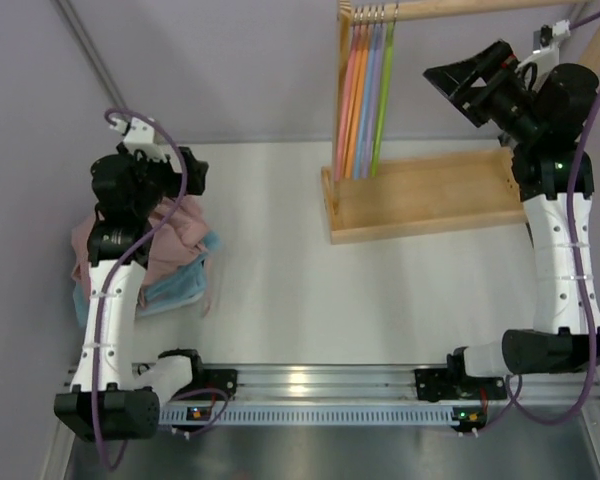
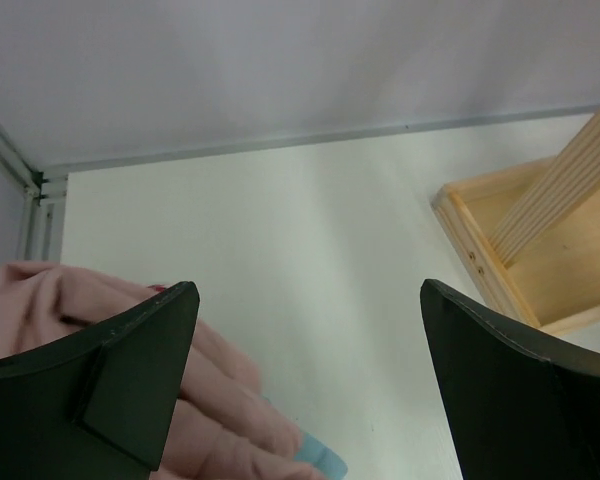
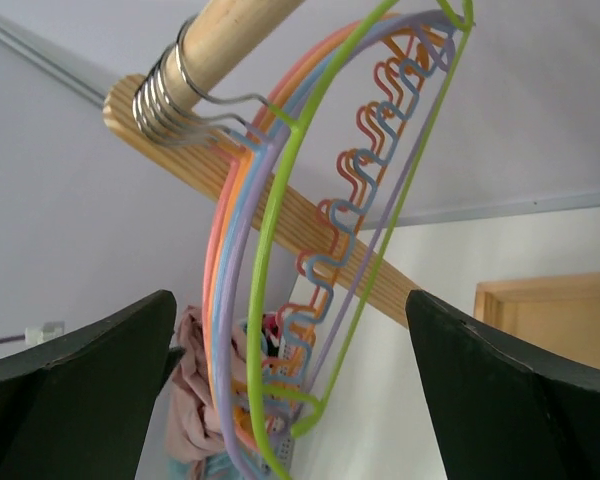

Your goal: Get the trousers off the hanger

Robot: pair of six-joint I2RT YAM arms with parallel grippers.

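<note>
Fingers (image 2: 130, 380) of left gripper (image 2: 310, 290) spread wide, nothing between them. Right below, heap of clothes (image 1: 180, 250), pink over light blue, hugging table's left edge; cannot tell which piece is trousers. Right gripper (image 3: 290, 296) up high, fingers (image 3: 500, 390) just as far apart, empty, facing hangers (image 1: 365, 100) bunched at left end of wooden rod (image 1: 460, 8). Hangers show as bare coloured frames. Rack base (image 1: 430, 195) takes far right corner. Open stretch of white table (image 1: 310, 270) between heap and rack. Lavender wall (image 1: 230, 70) closes off back.
</note>
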